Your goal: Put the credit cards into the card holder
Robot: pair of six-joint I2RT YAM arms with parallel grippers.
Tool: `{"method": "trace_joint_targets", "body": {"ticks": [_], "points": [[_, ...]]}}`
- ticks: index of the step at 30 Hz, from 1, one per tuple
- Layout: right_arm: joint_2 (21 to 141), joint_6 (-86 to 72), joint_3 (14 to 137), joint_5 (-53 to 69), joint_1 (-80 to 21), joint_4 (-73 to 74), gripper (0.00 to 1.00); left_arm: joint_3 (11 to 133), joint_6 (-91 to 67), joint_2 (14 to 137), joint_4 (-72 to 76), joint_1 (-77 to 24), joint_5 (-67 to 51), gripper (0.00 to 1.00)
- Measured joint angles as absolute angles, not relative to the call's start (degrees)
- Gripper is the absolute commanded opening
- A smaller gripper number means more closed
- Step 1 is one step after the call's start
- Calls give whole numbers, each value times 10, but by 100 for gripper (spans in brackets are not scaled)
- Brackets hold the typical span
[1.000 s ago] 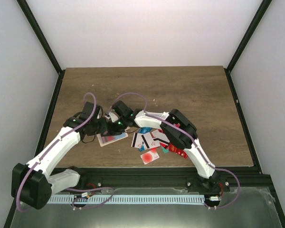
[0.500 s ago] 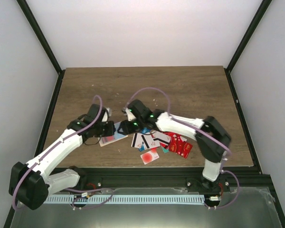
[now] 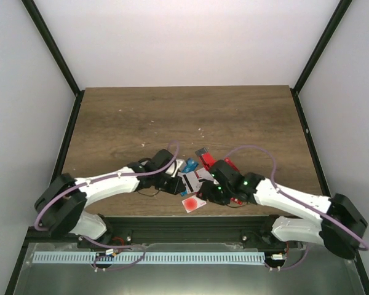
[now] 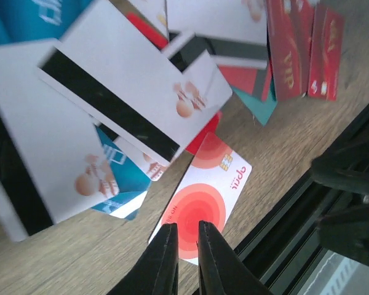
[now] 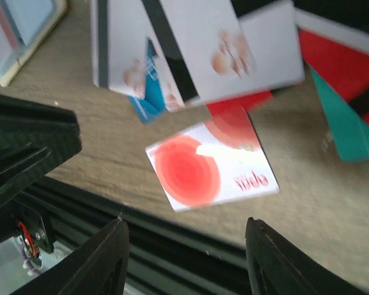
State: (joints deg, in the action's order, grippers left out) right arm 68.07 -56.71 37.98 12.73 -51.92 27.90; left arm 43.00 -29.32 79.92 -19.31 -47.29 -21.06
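Now the credit cards (image 3: pixel 194 179) lie heaped lower centre overhead, card holder (image 5: pixel 18 24) at the right wrist view's upper left; left gripper (image 4: pixel 186 228) nearly closed, empty, right gripper (image 5: pixel 186 226) open, empty.

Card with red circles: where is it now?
Top view: the card lies at the table's near edge, centre, just in front of the card heap.

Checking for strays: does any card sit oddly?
Yes: the white card with red circles lies askew at the near fringe of the card heap, closest to the front edge of the table.
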Motion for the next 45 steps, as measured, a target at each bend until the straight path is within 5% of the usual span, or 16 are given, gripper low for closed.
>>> {"method": "trace_joint_targets", "body": {"ticks": [13,26,36,45], "points": [[540,-730,250,151,-561,283,53,437,-281,918,-171,-541,-192,17],[567,-792,202,165,-598,204,54,449,-284,936,-145,-580,-170,23],[576,-816,178,165,-606,159,55,465,-291,921,-193,-601,-97,43],[576,-823,159,165,-607,137,55,487,-267,940,-208,-593,-78,46]]}}
